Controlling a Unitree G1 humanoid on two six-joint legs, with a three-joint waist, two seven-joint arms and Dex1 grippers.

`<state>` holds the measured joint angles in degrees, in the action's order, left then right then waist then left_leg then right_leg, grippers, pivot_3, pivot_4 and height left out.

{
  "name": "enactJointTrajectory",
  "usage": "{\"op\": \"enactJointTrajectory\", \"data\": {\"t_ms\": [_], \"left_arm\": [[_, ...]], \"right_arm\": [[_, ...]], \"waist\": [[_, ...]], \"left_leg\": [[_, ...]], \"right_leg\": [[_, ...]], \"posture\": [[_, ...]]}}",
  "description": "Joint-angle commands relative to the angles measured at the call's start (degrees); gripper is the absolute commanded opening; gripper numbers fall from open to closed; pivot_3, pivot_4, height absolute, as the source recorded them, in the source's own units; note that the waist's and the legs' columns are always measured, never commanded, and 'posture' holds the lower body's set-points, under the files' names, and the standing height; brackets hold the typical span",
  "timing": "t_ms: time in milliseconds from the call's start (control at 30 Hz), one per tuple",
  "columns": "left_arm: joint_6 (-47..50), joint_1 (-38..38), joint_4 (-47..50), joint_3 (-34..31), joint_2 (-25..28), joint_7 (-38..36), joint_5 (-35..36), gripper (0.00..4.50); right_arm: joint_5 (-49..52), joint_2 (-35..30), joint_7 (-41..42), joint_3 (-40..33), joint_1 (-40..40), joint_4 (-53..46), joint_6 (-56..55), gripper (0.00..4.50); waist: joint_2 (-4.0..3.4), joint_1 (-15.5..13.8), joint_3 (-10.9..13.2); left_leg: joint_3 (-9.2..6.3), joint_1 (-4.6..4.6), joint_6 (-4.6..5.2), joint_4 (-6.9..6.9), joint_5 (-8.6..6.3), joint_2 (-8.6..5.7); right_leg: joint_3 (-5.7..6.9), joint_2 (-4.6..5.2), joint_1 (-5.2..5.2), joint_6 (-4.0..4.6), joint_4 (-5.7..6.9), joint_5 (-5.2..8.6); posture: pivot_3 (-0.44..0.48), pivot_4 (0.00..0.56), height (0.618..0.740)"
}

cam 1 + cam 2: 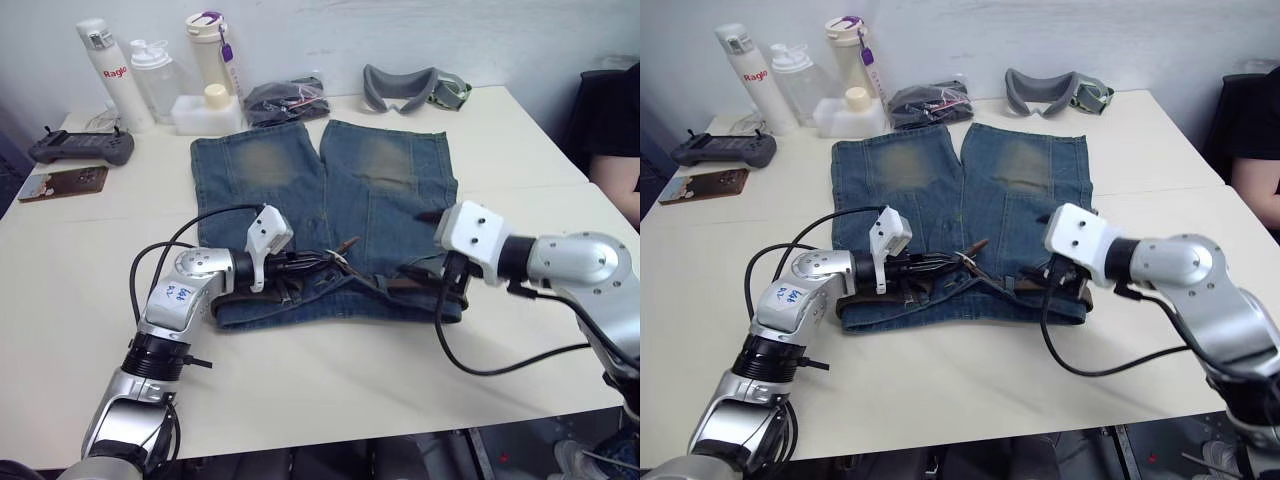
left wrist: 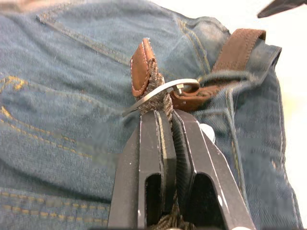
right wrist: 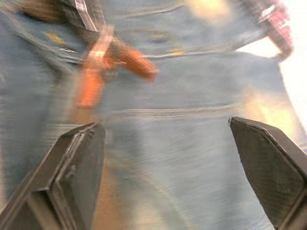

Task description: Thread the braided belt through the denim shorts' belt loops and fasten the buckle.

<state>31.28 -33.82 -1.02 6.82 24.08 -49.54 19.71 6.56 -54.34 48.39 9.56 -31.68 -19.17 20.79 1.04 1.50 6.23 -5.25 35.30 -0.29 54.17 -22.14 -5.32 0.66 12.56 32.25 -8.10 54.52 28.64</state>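
Denim shorts [image 1: 330, 190] flat on the table [image 1: 90, 300], left hand [image 2: 165, 117] pinching the braided belt [image 2: 152, 84] at the buckle [image 2: 168, 88] by the waistband, right hand [image 3: 168, 158] spread above the denim.

Woven belt [image 2: 154, 91], shiny metal buckle [image 2: 165, 88], faded denim shorts [image 1: 325, 200].

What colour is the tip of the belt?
Reddish-brown leather with pale stitching on the braided belt, best in the left wrist view.

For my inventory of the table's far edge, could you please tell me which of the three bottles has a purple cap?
The cream bottle farthest right in the row; its lid is purple. The tall white bottle and clear bottle beside it have white lids.
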Motion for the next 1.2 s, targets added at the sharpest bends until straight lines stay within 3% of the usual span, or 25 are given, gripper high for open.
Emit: {"op": "enactJointTrajectory", "data": {"t_ms": [33,300,400,633,667,767,800,833,1067,1100,1200], "left_arm": [[-0.8,-1.9,1.6,-1.0,-1.1,-1.0,1.9,0.0],[-2.5,-3.3,1.3,0.7,-0.9,-2.6,0.1,0.0],[-3.2,-3.8,0.5,1.0,-1.0,-2.4,-0.5,0.0],[-3.9,-5.2,-1.3,0.4,-1.7,-2.0,-0.5,0.0],[-3.3,-5.3,-1.3,0.0,-1.7,-2.2,0.1,0.0],[1.2,-5.0,0.4,-1.8,-0.1,-4.9,4.0,0.0],[2.4,-4.7,1.4,-2.2,0.7,-6.0,5.1,0.83],[4.7,-4.6,2.4,-3.4,1.3,-6.7,7.4,1.1],[20.3,-6.5,5.9,-12.2,8.3,-9.4,21.3,4.19],[21.7,-7.0,5.8,-13.2,9.0,-9.7,22.7,4.45],[22.3,-9.5,4.8,-15.1,8.2,-6.9,24.1,4.45]], "right_arm": [[-8.8,2.4,0.5,5.5,-4.3,7.3,-12.5,4.49],[-17.7,9.4,1.0,10.8,-11.8,18.8,-28.2,4.49],[-18.2,11.0,2.4,11.1,-12.7,20.1,-30.4,3.62],[-18.9,12.1,5.0,11.2,-12.5,21.5,-33.3,0.33],[-19.1,12.1,5.0,11.0,-12.4,21.6,-33.6,0.08],[-19.4,11.5,4.3,9.9,-12.2,22.0,-34.7,0.08],[-19.5,11.2,4.1,9.5,-12.2,22.0,-35.0,0.0],[-19.6,10.9,3.7,9.1,-12.1,22.1,-35.5,0.0],[-18.4,4.4,3.1,3.0,-8.9,21.8,-40.1,0.0],[-17.8,3.0,3.6,1.8,-8.3,21.8,-40.3,0.0],[-16.4,-0.4,5.1,-1.1,-7.7,22.0,-39.8,0.0]], "waist": [[0.01,-0.1,0.0],[0.01,0.0,0.0],[0.01,0.0,0.0],[0.01,0.1,0.0],[0.01,0.1,0.0],[0.01,0.1,0.0],[0.01,0.1,0.0],[0.01,0.1,0.0],[0.01,0.1,0.0],[0.01,0.1,0.0],[0.01,0.0,0.0]], "left_leg": [[0.0,0.01,0.0,0.0,0.0,0.0],[0.0,0.12,-0.05,0.03,0.03,0.0],[0.0,0.12,-0.05,0.07,0.03,-0.01],[-0.01,0.12,-0.05,0.13,0.03,-0.02],[-0.01,0.11,-0.05,0.13,0.03,-0.02],[-0.01,0.11,-0.06,0.13,0.03,-0.01],[-0.01,0.12,-0.06,0.13,0.03,-0.01],[-0.01,0.12,-0.07,0.13,0.04,-0.01],[-0.04,0.11,-0.08,0.13,0.04,-0.01],[-0.05,0.12,-0.08,0.13,0.04,-0.01],[-0.05,0.12,-0.08,0.19,0.04,-0.02]], "right_leg": [[0.0,0.0,0.01,0.0,0.0,0.0],[0.02,0.01,0.15,-0.1,0.13,-0.05],[0.0,0.01,0.15,-0.1,0.19,-0.05],[-0.01,0.01,0.22,-0.11,0.38,-0.05],[-0.01,0.01,0.22,-0.11,0.39,-0.05],[-0.02,0.01,0.25,-0.11,0.44,-0.05],[-0.02,0.0,0.26,-0.11,0.44,-0.05],[-0.02,0.0,0.28,-0.11,0.46,-0.05],[-0.04,0.0,0.29,-0.1,0.49,-0.05],[-0.04,0.0,0.29,-0.1,0.49,-0.05],[-0.05,0.0,0.27,-0.09,0.51,-0.05]], "posture": [[0.0,0.15,0.627],[0.0,0.15,0.627],[0.0,0.15,0.627],[0.0,0.15,0.627],[0.0,0.15,0.627],[0.0,0.15,0.627],[0.0,0.15,0.627],[0.0,0.15,0.627],[0.0,0.15,0.627],[0.0,0.15,0.627],[0.0,0.15,0.627]]}}
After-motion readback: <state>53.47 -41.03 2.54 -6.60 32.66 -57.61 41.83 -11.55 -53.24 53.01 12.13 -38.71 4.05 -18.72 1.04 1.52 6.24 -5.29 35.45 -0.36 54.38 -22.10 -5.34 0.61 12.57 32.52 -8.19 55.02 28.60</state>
